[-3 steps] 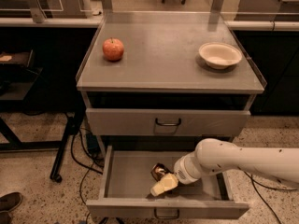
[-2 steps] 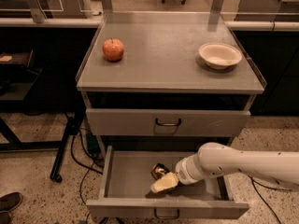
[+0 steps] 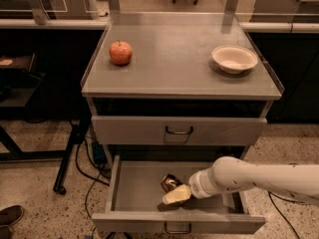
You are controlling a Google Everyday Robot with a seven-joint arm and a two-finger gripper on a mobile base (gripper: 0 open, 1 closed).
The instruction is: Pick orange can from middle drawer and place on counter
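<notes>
The grey cabinet is in front of us, and the middle drawer (image 3: 134,193) stands pulled out towards us. Its flat floor is in full view, with its small wire handle (image 3: 178,229) at the near front edge. The white arm (image 3: 249,176) reaches in from the right, low over the drawer. The tool (image 3: 175,195) sits down inside the drawer, about mid-floor, pale yellow at its tip.

Just on the far side of the tool is the orange can (image 3: 170,182), shiny, mottled brown and gold, on the drawer floor close to the centre. Tool and can look to be touching or very nearly so. Whether the tool is wide, narrow or gripping the can, I cannot tell from here.

Above, the upper drawer front (image 3: 134,130) is closed, with its own dark handle (image 3: 179,131) at centre. Up on the bench (image 3: 174,68), a red apple (image 3: 120,52) rests at the left and a pale shallow bowl (image 3: 234,59) sits at the right, the two well apart.

Down on the speckled floor to the left, dark cables (image 3: 87,183) trail beside the cabinet. A shoe (image 3: 10,215) pokes in at the near left corner.
</notes>
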